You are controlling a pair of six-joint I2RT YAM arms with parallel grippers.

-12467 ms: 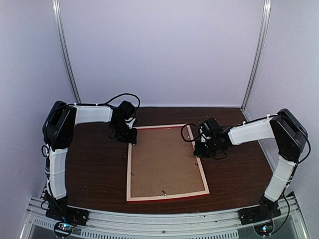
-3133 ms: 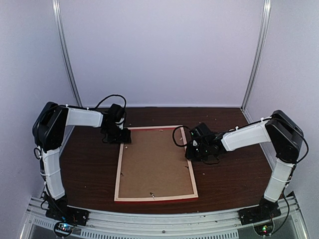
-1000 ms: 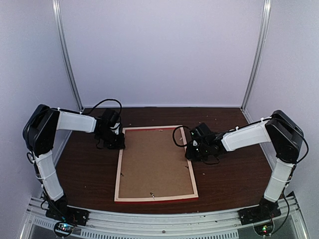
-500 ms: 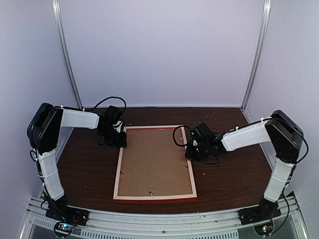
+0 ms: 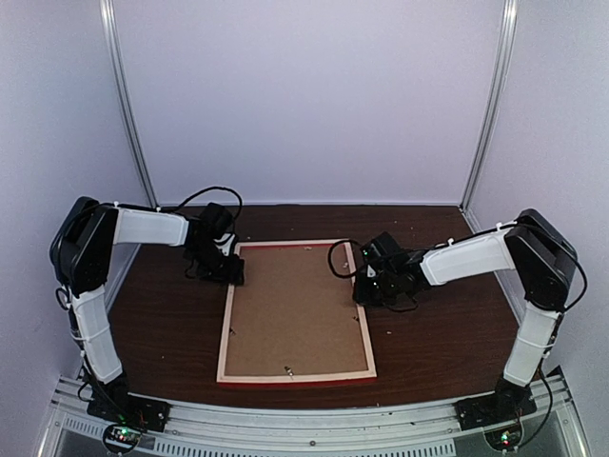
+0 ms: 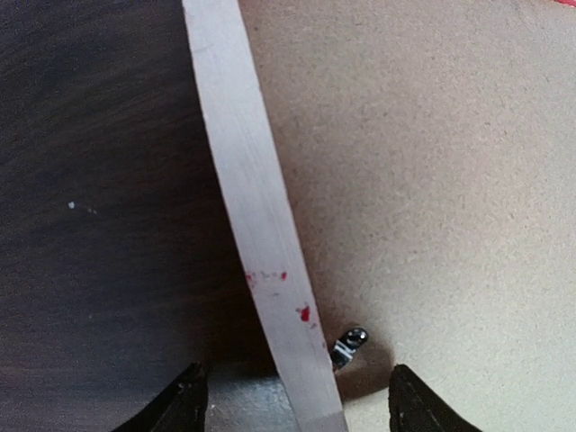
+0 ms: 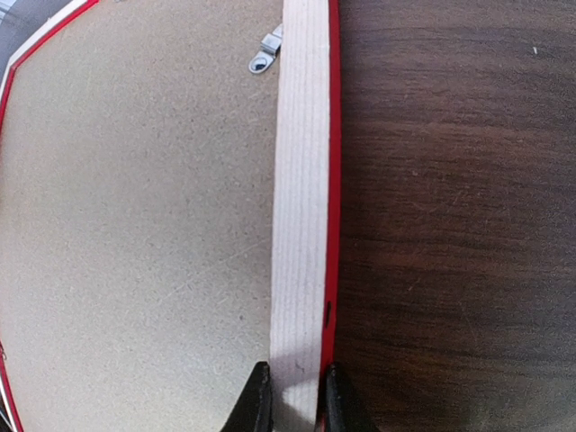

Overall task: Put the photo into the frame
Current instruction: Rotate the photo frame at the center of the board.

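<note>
The frame (image 5: 225,324) lies face down on the dark table, pale bare wood up with a thin red edge. A brown backing board (image 5: 295,305) fills it. The photo is hidden from every view. My left gripper (image 5: 228,271) is at the frame's far left corner. In the left wrist view it (image 6: 295,405) stands open, its fingertips (image 6: 184,403) wide apart on either side of the pale left rail (image 6: 243,180) without touching it. My right gripper (image 5: 366,286) is at the right rail; in the right wrist view it (image 7: 297,400) is shut on the rail (image 7: 301,225).
Small metal tabs stick out over the backing board, one (image 6: 349,346) beside the left rail and one (image 7: 266,56) by the right rail. Dark table (image 5: 171,324) surrounds the frame. Walls and two metal posts close off the back.
My left gripper's jaws have spread apart around the left rail and the left arm has shifted slightly. The right gripper keeps its hold; the frame has barely moved.
</note>
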